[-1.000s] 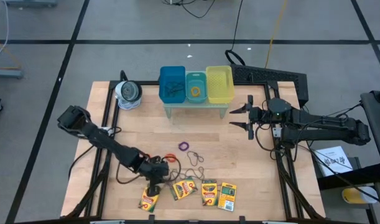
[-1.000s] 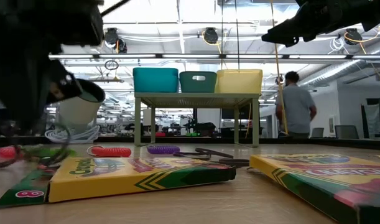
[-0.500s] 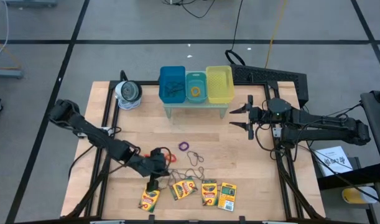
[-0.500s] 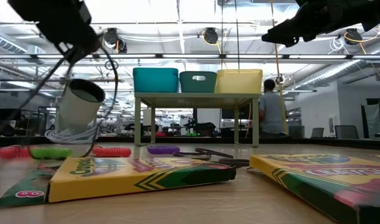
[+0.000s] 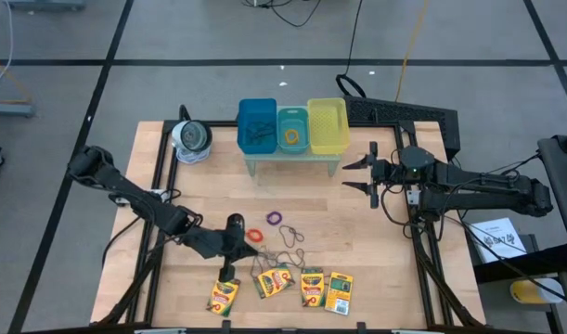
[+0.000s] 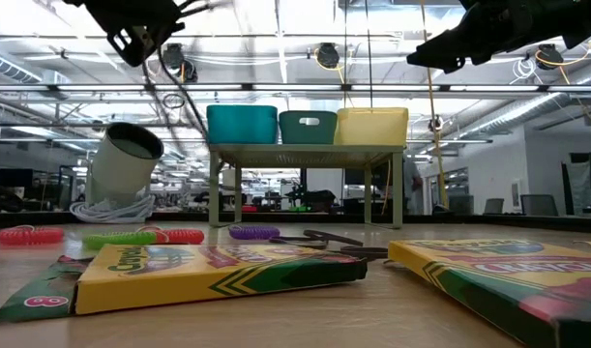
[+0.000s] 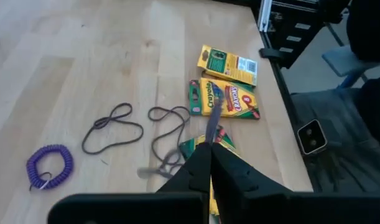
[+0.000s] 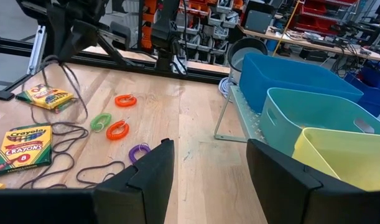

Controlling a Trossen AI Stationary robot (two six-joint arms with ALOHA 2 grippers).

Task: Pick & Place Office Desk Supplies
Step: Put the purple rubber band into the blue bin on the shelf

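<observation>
The fingers (image 7: 199, 163) of my left gripper (image 5: 235, 226) are pressing together, and they are clenching one thin brownish wiry loop (image 7: 212, 121), which is hanging down from the tips above the wooden table (image 5: 376, 250). Two more wiry loops (image 7: 113, 127) are lying flat on the wood below and ahead of these fingers, and a small purple coiled ring band (image 7: 50, 167) is lying beside them. Four small flat yellow-and-green cardboard crayon boxes (image 5: 312, 288) are lying in a row a little beyond the fingertips, near the table's edge. Orange ring bands (image 8: 117, 130) and a green ring band (image 8: 101, 121) are resting on the table close under this gripper.

I am keeping my right gripper (image 5: 365, 173) in the air, well apart from the supplies, with its fingers (image 8: 146, 180) spread wide and grasping nothing. Just beside these fingers a blue plastic bin (image 5: 257, 125), a teal plastic bin (image 5: 292, 129) and a yellow plastic bin (image 5: 327, 125) are standing in a row on a small raised rack.
</observation>
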